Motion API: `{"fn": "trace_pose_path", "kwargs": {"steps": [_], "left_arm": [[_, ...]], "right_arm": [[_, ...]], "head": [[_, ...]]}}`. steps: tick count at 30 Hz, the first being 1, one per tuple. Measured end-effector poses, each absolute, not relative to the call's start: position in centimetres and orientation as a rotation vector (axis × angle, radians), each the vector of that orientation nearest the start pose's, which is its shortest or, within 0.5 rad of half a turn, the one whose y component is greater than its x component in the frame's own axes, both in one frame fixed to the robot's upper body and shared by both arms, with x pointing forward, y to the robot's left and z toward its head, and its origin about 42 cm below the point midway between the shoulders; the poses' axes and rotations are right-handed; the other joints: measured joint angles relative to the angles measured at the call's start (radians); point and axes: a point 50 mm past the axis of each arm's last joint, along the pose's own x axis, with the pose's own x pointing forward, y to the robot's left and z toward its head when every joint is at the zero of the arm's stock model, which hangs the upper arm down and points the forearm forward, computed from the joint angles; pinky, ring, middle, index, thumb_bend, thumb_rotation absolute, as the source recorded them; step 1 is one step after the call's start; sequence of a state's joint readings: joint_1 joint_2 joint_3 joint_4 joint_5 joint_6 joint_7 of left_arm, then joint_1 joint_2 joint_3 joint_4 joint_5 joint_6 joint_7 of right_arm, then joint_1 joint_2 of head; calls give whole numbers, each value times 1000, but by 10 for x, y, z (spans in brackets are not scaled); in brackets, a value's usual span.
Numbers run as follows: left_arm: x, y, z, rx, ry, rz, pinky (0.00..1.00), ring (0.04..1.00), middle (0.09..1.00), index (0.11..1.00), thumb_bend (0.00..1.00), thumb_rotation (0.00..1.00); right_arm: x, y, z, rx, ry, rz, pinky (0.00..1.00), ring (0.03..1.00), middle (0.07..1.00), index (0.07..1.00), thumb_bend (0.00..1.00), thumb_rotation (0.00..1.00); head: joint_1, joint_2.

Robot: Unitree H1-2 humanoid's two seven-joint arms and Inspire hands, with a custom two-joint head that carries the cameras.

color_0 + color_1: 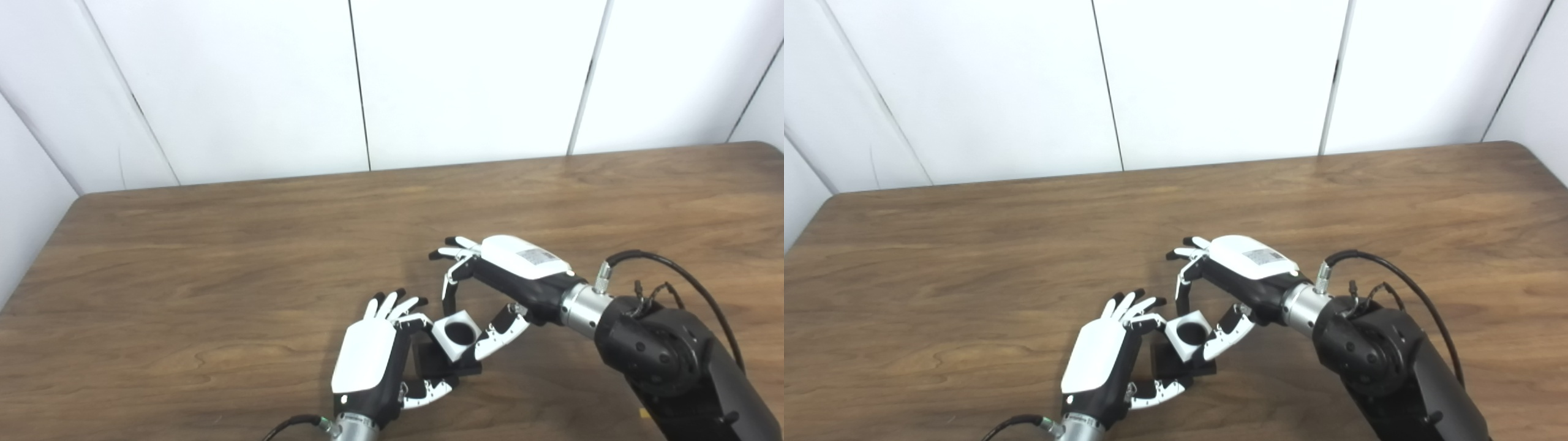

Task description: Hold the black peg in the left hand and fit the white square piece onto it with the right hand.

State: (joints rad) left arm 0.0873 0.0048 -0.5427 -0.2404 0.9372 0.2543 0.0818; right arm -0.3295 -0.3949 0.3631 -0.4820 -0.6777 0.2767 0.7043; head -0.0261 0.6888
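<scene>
The white square piece (452, 351), with a round hole in its top, is held above the black peg's block (436, 362) near the table's front middle. The peg itself is hidden under the white piece. My left hand (367, 358) wraps the black block from the left, with one finger curled against the white piece and the thumb below the block. My right hand (517, 269) reaches in from the right. It pinches the white piece between its thumb on the right side and a finger pointing down at the far corner.
The brown wooden table (245, 275) spreads out to the left, right and back. White wall panels (465, 79) stand behind its far edge. My right forearm (667, 355), with a black cable looped over it, fills the lower right corner.
</scene>
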Motion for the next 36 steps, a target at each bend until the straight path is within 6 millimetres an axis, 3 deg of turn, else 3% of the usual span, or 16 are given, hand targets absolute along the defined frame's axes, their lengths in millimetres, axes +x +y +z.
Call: {"fn": "trace_pose_path", "kwargs": {"steps": [23, 24, 25, 26, 28, 36], "left_arm": [[225, 84, 135, 855, -173, -216, 1000, 965, 864, 491, 520, 63], [225, 84, 135, 855, -172, -216, 1000, 961, 861, 493, 521, 66], [225, 84, 135, 855, -172, -216, 1000, 957, 858, 494, 521, 69], [225, 84, 135, 855, -172, -216, 1000, 954, 855, 555, 623, 108], [225, 84, 134, 856, -173, -215, 1000, 953, 854, 648, 770, 167], [226, 84, 133, 869, -155, -224, 1000, 958, 870, 783, 854, 244]], "right_arm": [[309, -185, 239, -1206, -233, 719, 915, 998, 913, 493, 524, 152], [309, -185, 239, -1206, -233, 719, 912, 997, 913, 547, 711, 206], [309, -186, 239, -1206, -232, 719, 910, 996, 914, 581, 832, 248], [309, -186, 239, -1206, -231, 719, 911, 997, 915, 597, 895, 276], [309, -188, 239, -1209, -224, 719, 913, 999, 916, 603, 930, 299], [308, -190, 237, -1198, -203, 721, 923, 1000, 919, 635, 987, 356]], "head": [[6, -2], [6, -2], [6, -2], [8, -2], [8, 0], [11, 3]]}}
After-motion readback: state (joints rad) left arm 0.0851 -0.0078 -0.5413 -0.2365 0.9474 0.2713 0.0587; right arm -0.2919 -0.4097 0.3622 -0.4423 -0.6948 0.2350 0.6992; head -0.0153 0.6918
